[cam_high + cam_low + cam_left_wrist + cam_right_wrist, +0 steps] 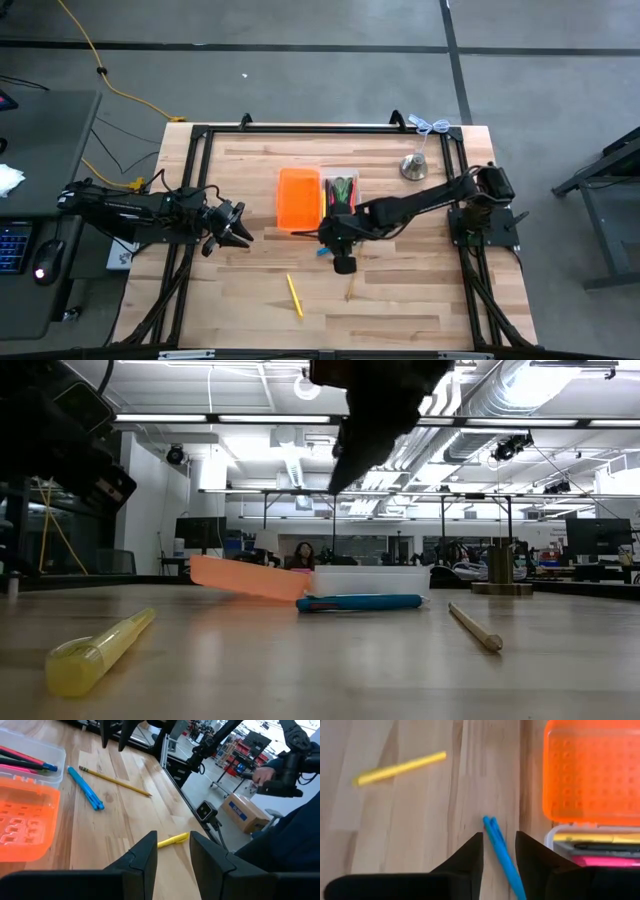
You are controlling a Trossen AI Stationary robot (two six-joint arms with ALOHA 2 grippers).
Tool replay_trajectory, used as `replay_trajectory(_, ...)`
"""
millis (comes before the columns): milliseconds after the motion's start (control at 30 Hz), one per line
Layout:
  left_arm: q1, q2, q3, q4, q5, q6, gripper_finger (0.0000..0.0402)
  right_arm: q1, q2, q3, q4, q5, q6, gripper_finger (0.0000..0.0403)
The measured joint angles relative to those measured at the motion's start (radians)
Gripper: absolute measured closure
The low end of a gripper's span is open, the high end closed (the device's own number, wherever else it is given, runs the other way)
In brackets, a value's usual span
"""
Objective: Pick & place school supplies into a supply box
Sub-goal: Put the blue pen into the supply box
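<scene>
The right gripper (499,851) hangs open above the blue pen (503,855), which lies on the table just beside the box (318,201). The left wrist view shows the pencil (115,781) tip and a person's sleeve (290,840). The left gripper (172,854) waits open, holding nothing, near the yellow marker (173,840).

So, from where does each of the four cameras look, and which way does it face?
High: above, facing down on the wooden table; both arms show.
Low: at tabletop height, facing across; an arm hangs overhead.
Left wrist: past the open left gripper toward the thin yellow marker.
Right wrist: down past the open right gripper on the thin blue pen.
All views share the orange-and-clear plastic box.
</scene>
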Motion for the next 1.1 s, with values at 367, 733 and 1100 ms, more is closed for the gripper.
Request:
replay_trajectory(367,0.000,0.000,0.001,-0.014,-0.003,-0.018,0.0257,-0.001,0.068,0.000,-0.031,-0.048,-0.128,0.0266)
replay_trajectory(733,0.000,0.000,0.001,-0.024,-0.005,-0.036,0.0257,-0.010,0.142,0.000,-0.019,-0.050,-0.194,0.0258)
replay_trajectory(1100,0.000,0.000,0.001,-0.040,-0.006,-0.047,0.0257,-0.053,0.202,0.000,-0.012,-0.111,-0.214,0.0260)
